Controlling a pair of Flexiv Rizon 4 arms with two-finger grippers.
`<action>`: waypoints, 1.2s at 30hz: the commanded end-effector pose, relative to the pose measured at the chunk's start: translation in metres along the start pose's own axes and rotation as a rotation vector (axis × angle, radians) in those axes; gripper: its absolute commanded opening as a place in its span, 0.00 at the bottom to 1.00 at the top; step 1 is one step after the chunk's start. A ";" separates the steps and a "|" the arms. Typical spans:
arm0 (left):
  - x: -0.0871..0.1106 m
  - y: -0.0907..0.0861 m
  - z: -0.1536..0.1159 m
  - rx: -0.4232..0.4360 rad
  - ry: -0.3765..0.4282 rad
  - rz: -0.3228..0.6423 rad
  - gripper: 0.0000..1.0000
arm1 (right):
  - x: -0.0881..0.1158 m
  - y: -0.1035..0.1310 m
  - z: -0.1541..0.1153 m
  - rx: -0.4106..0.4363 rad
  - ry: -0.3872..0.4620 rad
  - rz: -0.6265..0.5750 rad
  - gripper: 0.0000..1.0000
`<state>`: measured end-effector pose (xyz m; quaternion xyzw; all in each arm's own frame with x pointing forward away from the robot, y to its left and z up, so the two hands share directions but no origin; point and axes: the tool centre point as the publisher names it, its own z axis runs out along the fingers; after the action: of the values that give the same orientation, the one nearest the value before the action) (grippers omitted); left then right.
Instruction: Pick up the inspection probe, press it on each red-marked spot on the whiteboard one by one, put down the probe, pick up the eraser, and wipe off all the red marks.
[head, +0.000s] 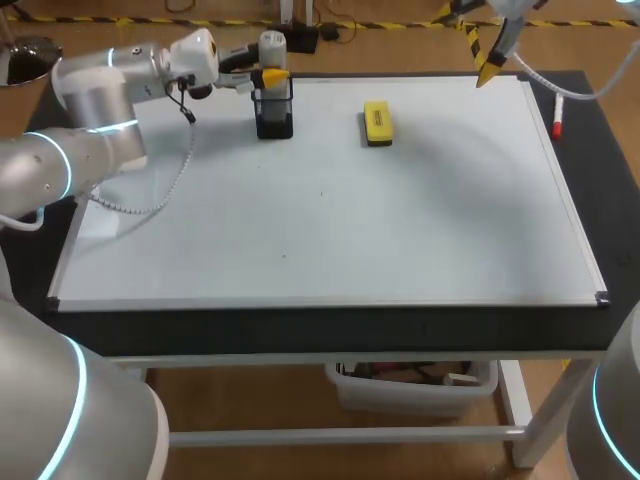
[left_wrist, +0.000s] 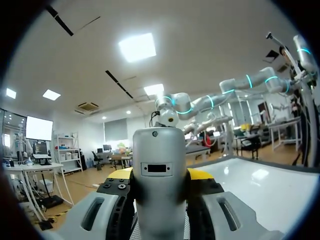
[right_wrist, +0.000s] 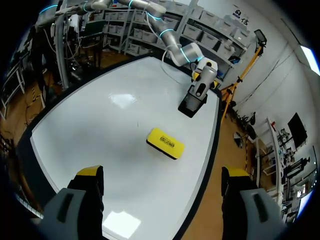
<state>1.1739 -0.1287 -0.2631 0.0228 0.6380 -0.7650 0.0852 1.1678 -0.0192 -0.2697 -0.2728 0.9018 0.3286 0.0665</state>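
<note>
Left arm (head: 95, 100) is stretching in from the left side, the left gripper (head: 268, 76) clamping both yellow tips on the inspection probe (left_wrist: 159, 150). Right arm (head: 512, 25) is hanging raised at the far right, the right gripper (right_wrist: 161, 173) facing downward, its fingers standing wide apart.

Between the fingers (left_wrist: 100, 215) of the left gripper (left_wrist: 160, 174): probe (left_wrist: 160, 200), smooth satin silver-grey, metallic in look. Fingers themselves matt grey, plastic in look, with black screw-fastened plates. Just under that gripper: holder (head: 274, 112), black, dull. Ahead of the right gripper (right_wrist: 162, 172): whiteboard (right_wrist: 100, 125), smooth glossy white, mirroring ceiling lights, with a silvery metal-looking frame; eraser (right_wrist: 165, 142), smooth yellow plastic-looking shell over a dark base. Around the board: table (head: 300, 330), matt black.
</note>
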 end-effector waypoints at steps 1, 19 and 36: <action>-0.005 0.006 0.001 0.010 0.007 -0.007 0.00 | 0.000 0.000 -0.001 0.005 0.004 -0.001 1.00; -0.006 0.004 -0.010 0.000 -0.028 -0.026 1.00 | 0.000 0.000 -0.001 0.005 0.004 -0.001 1.00; 0.018 -0.030 -0.069 -0.345 -0.298 0.048 1.00 | 0.000 0.000 -0.001 0.005 0.004 -0.001 1.00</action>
<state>1.1989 -0.0628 -0.2788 0.0009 0.6857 -0.7170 0.1253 1.1679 -0.0192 -0.2698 -0.2727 0.9017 0.3287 0.0665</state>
